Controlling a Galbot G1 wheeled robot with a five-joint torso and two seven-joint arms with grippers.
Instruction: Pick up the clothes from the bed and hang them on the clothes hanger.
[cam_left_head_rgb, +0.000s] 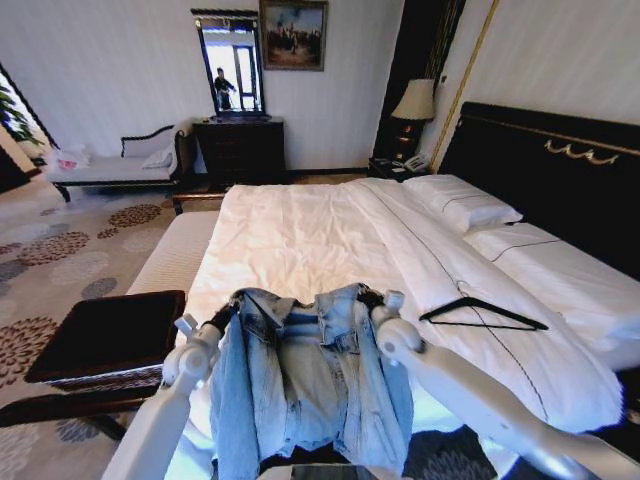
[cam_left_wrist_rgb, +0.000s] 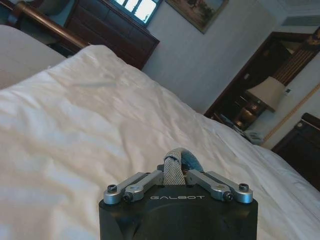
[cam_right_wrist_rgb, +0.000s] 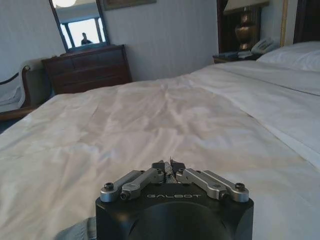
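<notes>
I see the bed (cam_left_head_rgb: 300, 240), wide and white-sheeted, with its black headboard (cam_left_head_rgb: 560, 170) on the right and pillows (cam_left_head_rgb: 465, 205) beneath it. The denim jacket (cam_left_head_rgb: 310, 385) hangs off the mattress at the near edge of the bed, stretched between both arms with its collar uppermost. My left gripper (cam_left_head_rgb: 225, 318) is clenched on the jacket's left shoulder; in the left wrist view a fold of denim (cam_left_wrist_rgb: 176, 167) is pinched between the fingers. My right gripper (cam_left_head_rgb: 372, 300) is clamped on the right shoulder. The black coat hanger (cam_left_head_rgb: 483, 313) lies flat on the sheet, just right of the jacket, apart from it.
</notes>
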